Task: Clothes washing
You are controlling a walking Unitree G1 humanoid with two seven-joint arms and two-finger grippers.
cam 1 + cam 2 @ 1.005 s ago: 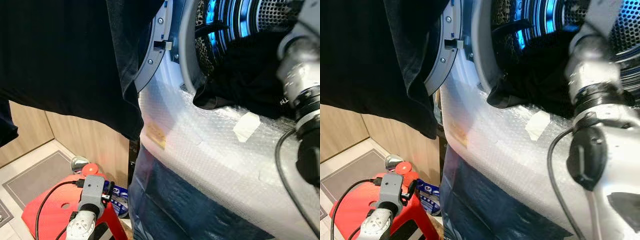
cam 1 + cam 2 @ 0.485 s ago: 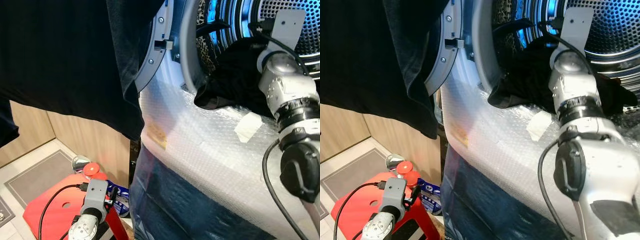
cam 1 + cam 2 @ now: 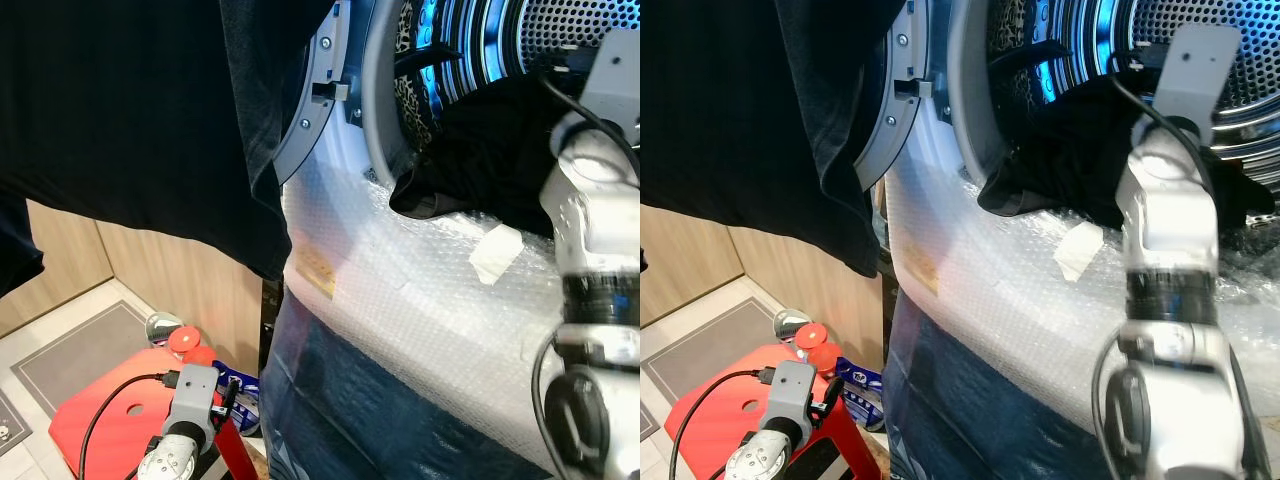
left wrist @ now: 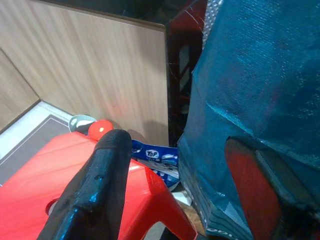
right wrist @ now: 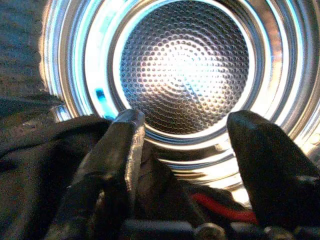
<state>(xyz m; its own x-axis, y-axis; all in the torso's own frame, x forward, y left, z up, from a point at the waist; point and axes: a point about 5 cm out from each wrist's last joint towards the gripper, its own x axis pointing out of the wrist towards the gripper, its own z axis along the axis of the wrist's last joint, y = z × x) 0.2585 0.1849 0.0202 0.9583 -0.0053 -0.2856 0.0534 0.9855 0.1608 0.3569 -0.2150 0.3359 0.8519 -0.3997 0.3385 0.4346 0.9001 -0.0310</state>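
The washing machine's steel drum glows blue behind its open door. A black garment lies in the drum mouth and spills over the lip onto the front. A leopard-print cloth shows at the drum's left edge. My right arm reaches up into the opening. My right gripper is open just above the black garment, facing the drum's back wall, with nothing between its fingers. A large black cloth hangs over the door at upper left. My left gripper is open, low over the red stool.
Bubble wrap with a tape patch covers the machine's front, and a blue plastic sheet hangs below. On the floor stand a red stool, a red-capped bottle and a blue packet, beside a wooden panel and grey mat.
My right arm has swung in from the right edge and now stands more upright, its wrist pointing into the drum mouth. The left arm has sunk slightly.
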